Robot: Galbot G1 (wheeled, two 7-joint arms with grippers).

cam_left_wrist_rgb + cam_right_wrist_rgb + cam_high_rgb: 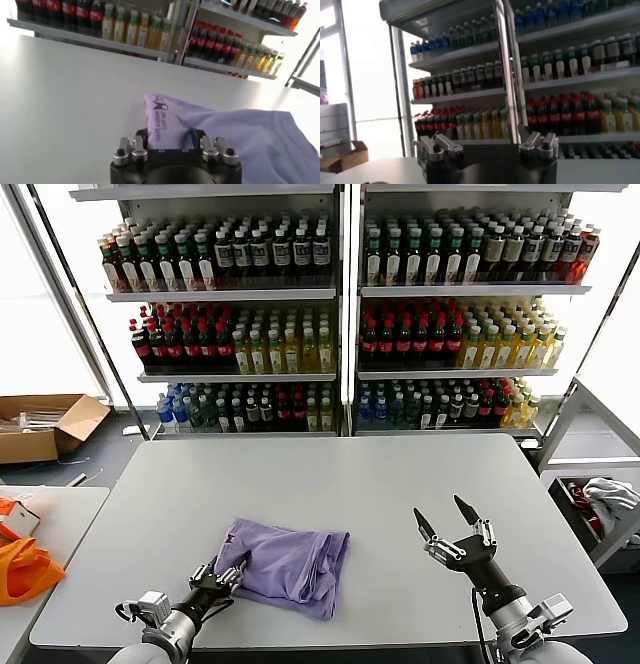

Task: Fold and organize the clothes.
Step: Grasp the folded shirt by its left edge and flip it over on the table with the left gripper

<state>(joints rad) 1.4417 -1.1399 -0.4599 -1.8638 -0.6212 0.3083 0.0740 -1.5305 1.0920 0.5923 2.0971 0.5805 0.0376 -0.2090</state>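
Head view first: we've got the lavender T-shirt (288,565) lying in a loose, rumpled fold on the grey surface (330,484), sitting toward the near edge and a bit left of centre. Our left tool (226,575) is down at the shirt's near-left corner with its fingers either side of the fabric edge. From the left wrist view, that corner (162,122) stands up between the fingers, showing a strip of dark print, so we'd call it closing on the shirt, not yet clamped, though the actual pad contact is hidden behind the tool body.

Our right tool (446,522) hovers above the surface to the right of the shirt, well apart from it, fingers spread wide and holding nothing. The right wrist view just looks out at the drink shelves (560,75).

Room-wise, we have lots of bare surface behind the shirt, off to the left, and between the shirt and the right edge. The shirt's near hem sits close to the front edge, so not much slack there. Off to the left there's a second table with an orange bag (25,569), and a cardboard box (45,424) on the floor beyond it.
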